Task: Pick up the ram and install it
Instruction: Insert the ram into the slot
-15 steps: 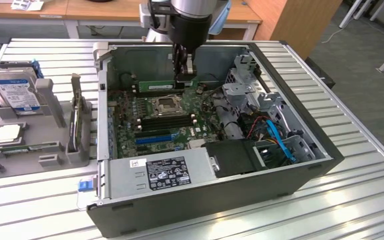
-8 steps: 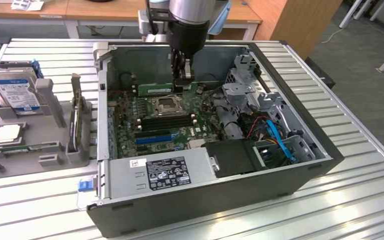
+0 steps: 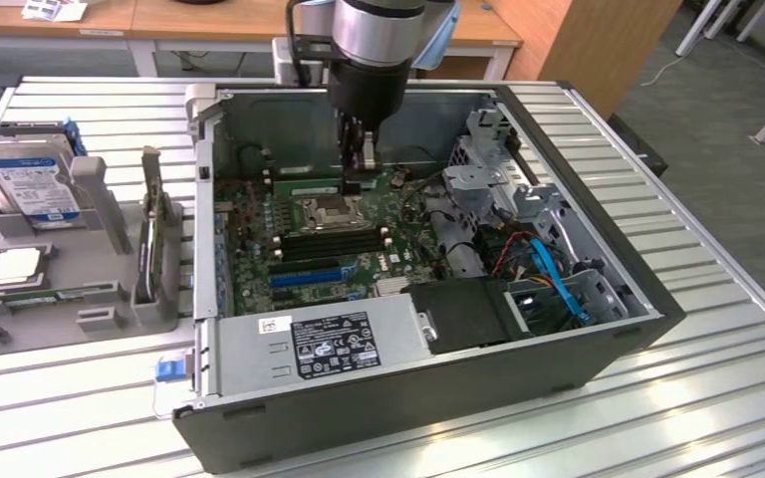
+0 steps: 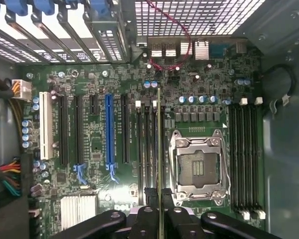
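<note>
The tool point(image 3: 356, 183) reaches down into the open computer case point(image 3: 422, 398) on the tabletop point(image 3: 701, 398), its fingers pinching the ram point(image 3: 306, 186) on its flat faces. In the exterior view the green stick juts from the tool toward nine o'clock, above the motherboard point(image 3: 243, 249). The wrist view shows the ram point(image 4: 159, 144) edge-on between the fingers point(image 4: 150, 195), in line with the black memory slots point(image 4: 145, 149) between the blue expansion slot point(image 4: 108, 129) and the CPU socket point(image 4: 199, 167). I cannot tell whether it touches a slot.
</note>
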`<control>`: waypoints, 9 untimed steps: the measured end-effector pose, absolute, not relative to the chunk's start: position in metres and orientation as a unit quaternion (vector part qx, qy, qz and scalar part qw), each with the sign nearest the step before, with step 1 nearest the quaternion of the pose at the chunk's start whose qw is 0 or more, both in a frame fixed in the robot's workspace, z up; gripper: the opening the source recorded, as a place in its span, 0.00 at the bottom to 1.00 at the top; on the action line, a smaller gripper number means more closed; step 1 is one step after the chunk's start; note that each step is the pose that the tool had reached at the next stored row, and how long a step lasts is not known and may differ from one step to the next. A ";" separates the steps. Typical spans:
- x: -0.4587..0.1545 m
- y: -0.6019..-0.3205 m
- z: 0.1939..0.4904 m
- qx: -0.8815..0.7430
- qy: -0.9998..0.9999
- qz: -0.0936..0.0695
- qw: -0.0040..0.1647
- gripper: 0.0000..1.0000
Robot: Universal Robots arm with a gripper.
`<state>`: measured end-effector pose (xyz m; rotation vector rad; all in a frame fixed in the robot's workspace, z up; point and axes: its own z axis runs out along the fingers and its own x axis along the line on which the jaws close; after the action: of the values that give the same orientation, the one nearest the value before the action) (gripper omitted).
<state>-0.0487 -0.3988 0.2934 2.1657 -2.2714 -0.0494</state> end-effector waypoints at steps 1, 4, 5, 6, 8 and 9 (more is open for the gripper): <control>-0.049 -0.399 0.292 0.690 -0.724 -0.016 0.001 0.14; -0.049 -0.399 0.286 0.690 -0.724 -0.016 0.001 0.14; -0.049 -0.399 0.284 0.689 -0.724 -0.016 0.001 0.14; -0.049 -0.399 0.282 0.689 -0.724 -0.016 0.001 0.14; -0.049 -0.399 0.279 0.689 -0.724 -0.016 0.001 0.14; -0.049 -0.399 0.277 0.689 -0.724 -0.016 0.001 0.14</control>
<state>-0.0487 -0.3988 0.2771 2.1634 -2.2736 -0.0493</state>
